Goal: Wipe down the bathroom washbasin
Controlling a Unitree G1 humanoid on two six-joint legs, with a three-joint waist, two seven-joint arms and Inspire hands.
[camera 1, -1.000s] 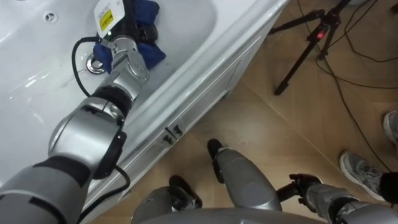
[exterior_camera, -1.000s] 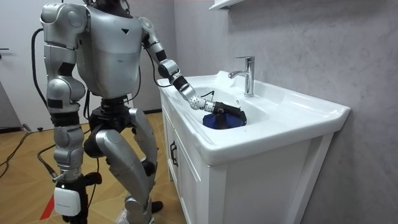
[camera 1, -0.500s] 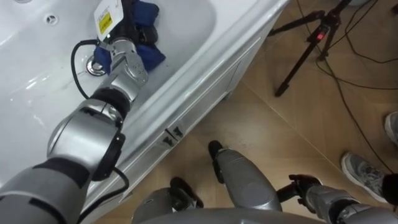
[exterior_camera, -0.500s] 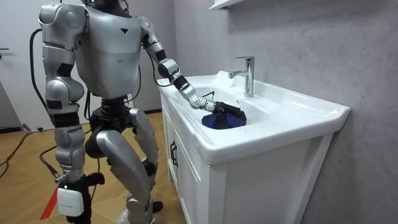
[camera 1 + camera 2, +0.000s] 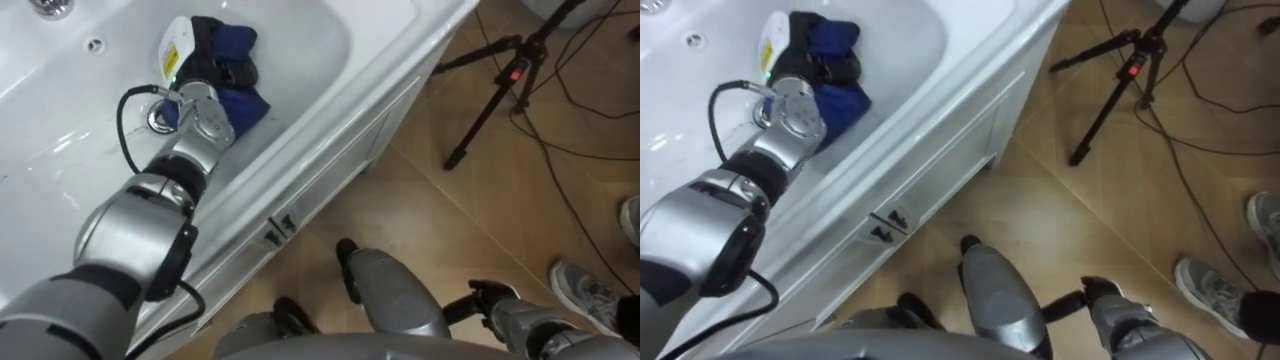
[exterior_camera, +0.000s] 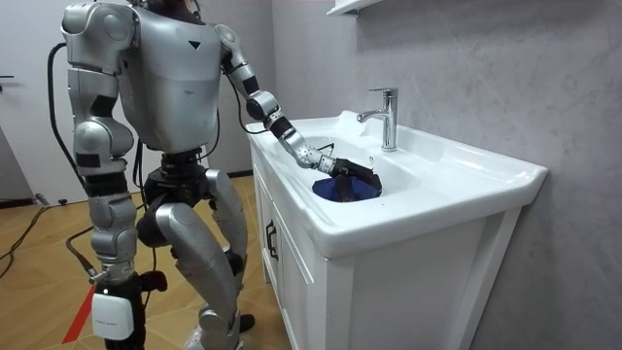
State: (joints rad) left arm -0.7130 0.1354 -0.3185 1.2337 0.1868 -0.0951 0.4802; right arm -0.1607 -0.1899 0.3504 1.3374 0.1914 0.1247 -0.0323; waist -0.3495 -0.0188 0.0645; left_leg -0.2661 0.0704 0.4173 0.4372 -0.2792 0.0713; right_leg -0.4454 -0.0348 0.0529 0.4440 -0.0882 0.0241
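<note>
The robot is being seen standing upright on the wooden floor (image 5: 450, 230), close against the front of a white vanity cabinet (image 5: 335, 150). The left arm is being stretched out over the rim and down into the white basin (image 5: 300, 60).

- Blue cloth (image 5: 238, 40): being held bunched on the basin floor, just beside the metal drain (image 5: 157, 118), on the side toward the cabinet front. In the room view it is lying low in the bowl, in front of the chrome tap (image 6: 386, 115).
- Left hand (image 5: 212, 68): being pressed down onto the cloth, with dark fingers curled into the folds; blue fabric is being pinched between fingers and thumb.
- Right hand (image 5: 492, 298): being hung low at the robot's side, well apart from the basin. It cannot be told whether it is clenched or released.
- A black tripod (image 5: 497, 90) is being stood on the floor beyond the cabinet, with cables trailing past it.
- A person's grey shoe (image 5: 585, 288) is being shown at the edge, near the right hand.
</note>
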